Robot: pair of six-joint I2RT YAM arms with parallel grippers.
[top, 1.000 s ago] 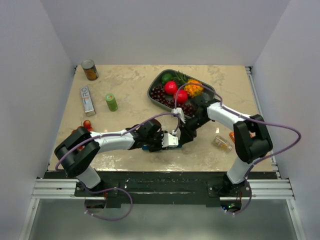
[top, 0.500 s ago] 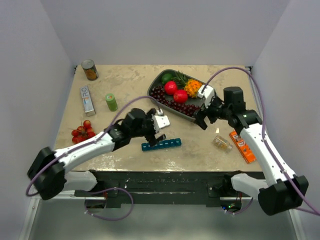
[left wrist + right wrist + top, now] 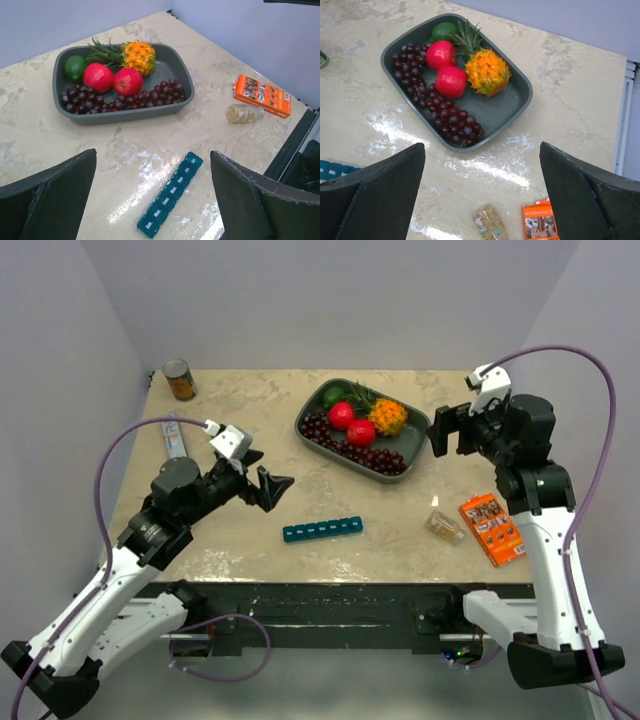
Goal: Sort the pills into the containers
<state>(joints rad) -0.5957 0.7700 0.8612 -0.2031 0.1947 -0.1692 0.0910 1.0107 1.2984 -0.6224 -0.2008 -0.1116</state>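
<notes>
Left gripper (image 3: 265,475): jaws apart, empty; pill strip (image 3: 171,194) lies on the table below, just ahead. Right gripper (image 3: 450,435): jaws apart, empty, tray (image 3: 495,112) ahead below.

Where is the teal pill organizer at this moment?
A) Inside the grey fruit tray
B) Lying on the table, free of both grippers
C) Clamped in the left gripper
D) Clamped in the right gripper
B: the pill organizer lies flat on the table, while the left gripper and the right gripper are both open and well apart from it.
</notes>
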